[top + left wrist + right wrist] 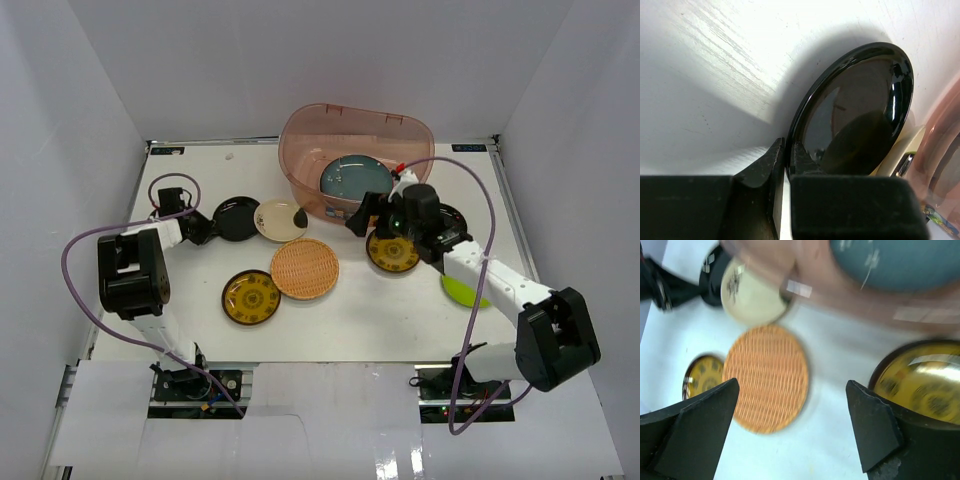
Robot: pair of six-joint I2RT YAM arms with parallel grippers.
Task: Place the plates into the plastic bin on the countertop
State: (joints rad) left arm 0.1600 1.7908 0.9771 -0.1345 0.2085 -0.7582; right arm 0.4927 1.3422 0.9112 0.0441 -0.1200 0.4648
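I have the left gripper (788, 152) pinching the rim of the glossy round black plate (855, 115), centre-right of its view; the right gripper (792, 385) gapes wide, holding nothing.

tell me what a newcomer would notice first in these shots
The translucent pinkish bin at the far middle of the white countertop draws the eye first, with a grey-blue plate lying inside it. In front of it, the tan wicker plate stands out at the centre. At the left, the left gripper pinches the rim of a black plate, while the right gripper hangs wide open near the bin.
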